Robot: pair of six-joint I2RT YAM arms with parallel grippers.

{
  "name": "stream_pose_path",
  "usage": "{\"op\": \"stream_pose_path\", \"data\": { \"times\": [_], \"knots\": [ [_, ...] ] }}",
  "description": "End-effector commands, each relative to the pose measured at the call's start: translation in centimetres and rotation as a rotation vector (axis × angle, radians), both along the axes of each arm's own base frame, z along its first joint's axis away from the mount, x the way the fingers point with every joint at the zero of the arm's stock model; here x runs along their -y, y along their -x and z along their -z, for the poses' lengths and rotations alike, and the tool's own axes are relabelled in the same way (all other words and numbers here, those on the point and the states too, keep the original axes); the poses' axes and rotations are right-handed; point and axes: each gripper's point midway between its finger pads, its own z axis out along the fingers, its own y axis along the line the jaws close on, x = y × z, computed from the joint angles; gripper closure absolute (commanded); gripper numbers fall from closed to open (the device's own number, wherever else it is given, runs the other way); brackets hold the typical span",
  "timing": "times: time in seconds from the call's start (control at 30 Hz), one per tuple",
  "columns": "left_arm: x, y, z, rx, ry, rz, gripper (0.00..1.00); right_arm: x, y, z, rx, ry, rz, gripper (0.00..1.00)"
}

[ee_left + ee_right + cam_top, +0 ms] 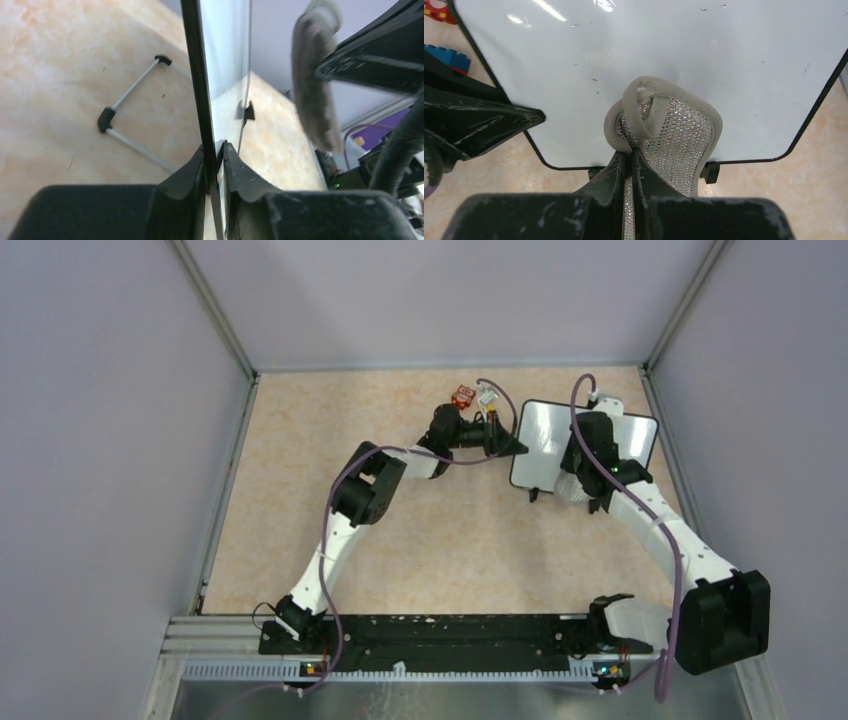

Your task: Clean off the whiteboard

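The whiteboard (548,440) lies at the back right of the table, glossy white with a thin black frame. No red writing shows on its face (664,45), only a few tiny specks. My left gripper (508,444) is shut on the board's left edge; in the left wrist view the edge (200,75) runs between the fingers (190,175). My right gripper (629,155) is shut on a grey sparkly cloth (674,135) and holds it against the board's near part. The cloth also shows in the left wrist view (315,100) and under the right arm in the top view (573,488).
A small red and white toy (466,396) lies beyond the left gripper near the back. Red and blue blocks (444,55) show at the left of the right wrist view. Grey walls close in the table on three sides. A metal rail (132,90) lies on the floor.
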Motion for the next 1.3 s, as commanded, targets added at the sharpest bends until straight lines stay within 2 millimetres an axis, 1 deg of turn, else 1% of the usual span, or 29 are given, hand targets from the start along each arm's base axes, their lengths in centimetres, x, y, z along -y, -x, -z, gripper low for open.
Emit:
{"op": "stream_pose_path", "data": {
  "times": [0.0,0.03,0.17,0.2,0.3,0.4,0.5,0.57,0.63,0.67,0.7,0.73,0.8,0.87,0.9,0.97,1.03,1.07,1.1,1.17,1.2,1.23,1.27],
  "knots": [
    [-1.1,-0.7,-1.0,0.067,-0.014,-0.050,0.73,-0.8,1.0,-0.7,0.012,-0.028,-0.056,1.00],
    [-1.3,-0.7,-1.2,0.068,-0.011,-0.057,0.66,-0.9,1.1,-0.4,0.000,-0.030,-0.065,1.00],
    [-2.6,-0.7,-2.6,0.088,0.016,-0.076,0.46,-1.2,1.5,0.4,-0.024,-0.030,-0.077,1.00],
    [-2.8,-0.7,-2.9,0.092,0.024,-0.079,0.42,-1.3,1.6,0.5,-0.029,-0.028,-0.083,1.00],
    [-3.6,-0.6,-3.6,0.109,0.040,-0.094,0.33,-2.0,1.7,0.8,-0.039,-0.019,-0.107,1.00],
    [-4.5,-0.5,-4.2,0.130,0.060,-0.115,0.27,-3.0,1.9,1.3,-0.056,-0.007,-0.141,1.00],
    [-5.5,-0.5,-4.8,0.143,0.080,-0.135,0.24,-4.3,2.2,2.2,-0.080,0.003,-0.184,1.00],
    [-6.4,-0.7,-5.3,0.148,0.092,-0.162,0.23,-5.4,2.5,2.9,-0.101,0.003,-0.223,1.00],
    [-7.4,-0.8,-5.5,0.150,0.097,-0.195,0.21,-7.0,3.2,3.9,-0.128,0.002,-0.283,1.00],
    [-8.0,-1.1,-5.5,0.149,0.097,-0.216,0.15,-8.0,3.6,4.5,-0.144,0.002,-0.323,1.00],
    [-8.7,-1.2,-5.8,0.150,0.101,-0.237,0.11,-9.0,4.0,5.0,-0.161,0.007,-0.364,1.00],
    [-9.5,-1.3,-6.3,0.154,0.106,-0.255,0.11,-9.9,4.5,5.7,-0.182,0.017,-0.397,1.00],
    [-11.3,-1.5,-6.7,0.135,0.108,-0.304,0.11,-11.7,5.8,7.0,-0.220,0.024,-0.465,1.00],
    [-13.9,-1.7,-7.3,0.105,0.111,-0.370,0.12,-13.7,7.5,8.3,-0.252,0.001,-0.558,1.00],
    [-15.1,-1.6,-7.7,0.094,0.110,-0.400,0.12,-14.3,8.2,8.8,-0.260,-0.009,-0.587,1.00],
    [-17.2,-1.3,-8.3,0.086,0.097,-0.462,0.11,-15.2,9.4,9.6,-0.269,-0.023,-0.620,1.00],
    [-18.8,-0.7,-8.7,0.078,0.057,-0.516,0.11,-15.7,10.3,10.2,-0.275,-0.044,-0.646,1.00],
    [-19.5,-0.2,-8.8,0.079,0.031,-0.550,0.10,-15.9,10.7,10.4,-0.279,-0.054,-0.657,1.00],
    [-20.2,0.3,-8.5,0.069,0.001,-0.579,0.10,-16.2,11.2,10.7,-0.284,-0.068,-0.674,1.00],
    [-21.4,1.8,-8.3,0.055,-0.037,-0.624,0.09,-17.0,11.9,10.9,-0.295,-0.103,-0.714,1.00],
    [-22.1,2.9,-7.1,0.021,-0.068,-0.638,0.09,-17.2,12.2,11.1,-0.301,-0.110,-0.727,1.00],
    [-22.6,3.9,-6.8,0.008,-0.079,-0.651,0.08,-17.4,12.5,11.2,-0.305,-0.107,-0.733,1.00],
    [-23.1,4.8,-7.1,0.003,-0.083,-0.662,0.08,-17.5,12.7,11.4,-0.306,-0.107,-0.739,1.00]
  ]
}}
